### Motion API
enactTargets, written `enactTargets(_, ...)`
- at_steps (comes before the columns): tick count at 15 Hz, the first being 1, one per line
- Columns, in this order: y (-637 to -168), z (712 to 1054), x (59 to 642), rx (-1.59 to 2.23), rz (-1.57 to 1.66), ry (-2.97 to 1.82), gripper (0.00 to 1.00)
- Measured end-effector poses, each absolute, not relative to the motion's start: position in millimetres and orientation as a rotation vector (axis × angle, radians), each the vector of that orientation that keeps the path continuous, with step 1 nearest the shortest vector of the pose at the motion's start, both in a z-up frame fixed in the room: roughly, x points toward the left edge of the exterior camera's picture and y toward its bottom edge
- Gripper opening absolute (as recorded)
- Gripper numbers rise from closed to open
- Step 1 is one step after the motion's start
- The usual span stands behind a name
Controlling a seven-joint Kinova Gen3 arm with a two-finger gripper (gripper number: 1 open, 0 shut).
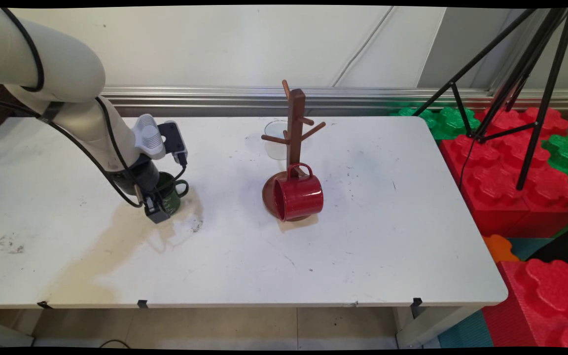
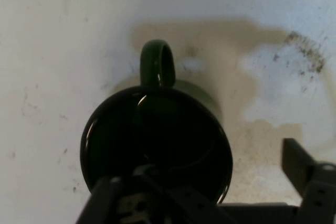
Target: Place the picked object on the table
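Main view shows a white bench [image 1: 363, 256] with a brown wooden mug tree [image 1: 293, 148] standing near its middle; a red mug [image 1: 298, 196] hangs by its handle on the tree, above its round base, mouth toward the left and handle up, and a clear cup [image 1: 275, 140] stands just behind the tree. Red and green foam blocks [image 1: 511, 167] and a black tripod [image 1: 520, 84] sit off the bench's right end. On the left part of the bench a green mug [image 1: 171, 193] stands upright on a brownish stain [image 1: 116, 241], its handle pointing right, toward the mug tree. The gripper [image 1: 158, 206] is down at this mug. In the hand view its fingers [image 2: 302, 169] are spread, one inside the mug's mouth [image 2: 157, 140] and the other outside the wall, straddling the rim about a quarter turn from the handle [image 2: 157, 64]; nothing stands close around the mug.
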State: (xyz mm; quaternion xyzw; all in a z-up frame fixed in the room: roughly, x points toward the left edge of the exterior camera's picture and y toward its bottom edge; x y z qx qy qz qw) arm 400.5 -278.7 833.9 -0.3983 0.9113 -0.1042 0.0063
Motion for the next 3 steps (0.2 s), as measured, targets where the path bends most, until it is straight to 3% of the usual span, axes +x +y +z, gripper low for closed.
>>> enactTargets(3, -279.8, 834.1, 398.6, -1.241, -0.327, 2.86, 1.0)
